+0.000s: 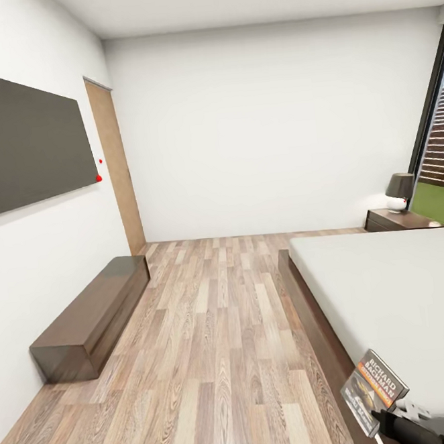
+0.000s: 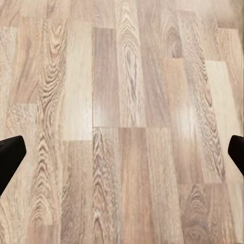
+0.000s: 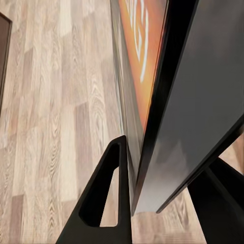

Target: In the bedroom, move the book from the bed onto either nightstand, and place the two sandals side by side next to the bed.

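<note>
one book held up beside the bed in a bare bedroom

one large room with white walls and a striped wood-plank floor (image 1: 220, 357) stretches ahead in the head view. the bed (image 1: 396, 287), wide and low with a pale grey mattress on a dark brown base, runs along the right side. a long low dark brown cabinet (image 1: 92, 317) sits against the left wall, under a big dark wall panel (image 1: 30, 141), with a tan door (image 1: 117, 167) beyond it. at the far right, by the dark-framed window (image 1: 439, 122), a nightstand (image 1: 397, 220) carries a small lamp (image 1: 399, 189) with a dark shade. the book (image 1: 374, 389) is at the lower right, off the mattress, tilted over the bed's near edge, its orange band and white lettering showing. the right gripper (image 3: 134, 203) is clamped on the book's lower edge, a dark finger on each side of the thin cover. the left gripper (image 2: 122, 152) hangs over bare floor with its two dark fingertips (image 2: 10, 157) spread wide apart, gripping nothing.
</note>
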You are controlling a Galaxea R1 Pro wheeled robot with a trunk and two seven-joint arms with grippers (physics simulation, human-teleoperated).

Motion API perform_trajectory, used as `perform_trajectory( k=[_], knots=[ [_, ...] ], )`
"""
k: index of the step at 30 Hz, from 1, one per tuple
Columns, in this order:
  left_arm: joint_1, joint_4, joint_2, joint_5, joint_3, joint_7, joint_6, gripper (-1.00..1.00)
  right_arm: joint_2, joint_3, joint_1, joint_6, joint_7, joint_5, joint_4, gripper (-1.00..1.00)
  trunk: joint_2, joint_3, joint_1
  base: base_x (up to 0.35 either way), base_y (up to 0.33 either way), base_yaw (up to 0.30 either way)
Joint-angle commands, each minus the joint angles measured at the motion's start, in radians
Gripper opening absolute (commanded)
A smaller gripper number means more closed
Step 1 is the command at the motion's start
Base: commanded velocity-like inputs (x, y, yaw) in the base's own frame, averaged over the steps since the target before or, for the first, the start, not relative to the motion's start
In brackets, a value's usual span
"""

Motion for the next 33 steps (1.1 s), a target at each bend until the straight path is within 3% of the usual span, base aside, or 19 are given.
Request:
perform_trajectory(
  k=[1, 3, 7, 10, 13, 16, 19, 33],
  knots=[
    [-0.001, -0.009, -0.001, 0.011, -0.008, -0.004, -0.002, 1.00, 0.000, 0.006, -0.001, 0.003, 0.003, -0.008, 0.000, -1.00, -0.001, -0.002, 0.000, 0.000, 0.000, 0.000],
    [-0.002, -0.063, -0.011, 0.011, -0.007, -0.003, 0.009, 1.00, 0.000, 0.006, -0.001, 0.025, 0.002, -0.008, -0.003, -1.00, -0.001, -0.002, 0.000, 0.000, 0.000, 0.000],
    [-0.002, -0.187, -0.021, 0.013, -0.007, -0.021, 0.143, 1.00, 0.000, 0.007, -0.003, 0.062, 0.001, 0.042, -0.014, -1.00, -0.001, -0.002, 0.000, 0.000, 0.000, 0.000],
    [-0.002, -0.210, -0.020, 0.014, -0.005, -0.084, 0.188, 1.00, -0.001, 0.007, -0.003, 0.067, 0.004, 0.117, -0.058, -1.00, -0.001, -0.002, 0.000, 0.000, 0.000, 0.000],
    [-0.002, -0.214, -0.015, 0.019, -0.003, -0.188, 0.198, 1.00, -0.001, 0.007, -0.003, 0.068, 0.034, 0.151, -0.077, -1.00, -0.001, -0.002, 0.000, 0.000, 0.000, 0.000],
    [-0.002, -0.213, -0.008, 0.021, -0.002, -0.275, 0.201, 1.00, -0.002, 0.005, -0.003, 0.067, 0.135, 0.161, -0.075, -1.00, -0.001, -0.002, 0.000, 0.000, 0.000, 0.000],
    [-0.002, -0.212, 0.002, 0.022, -0.002, -0.289, 0.200, 1.00, -0.002, 0.004, -0.003, 0.067, 0.166, 0.161, -0.072, -1.00, -0.001, -0.002, 0.000, 0.000, 0.000, 0.000],
    [-0.002, -0.210, 0.009, 0.042, -0.002, -0.294, 0.200, 1.00, -0.001, 0.004, -0.002, 0.052, 0.175, 0.159, -0.068, -1.00, -0.001, -0.002, 0.000, 0.244, 0.000, 0.000]
  ],
)
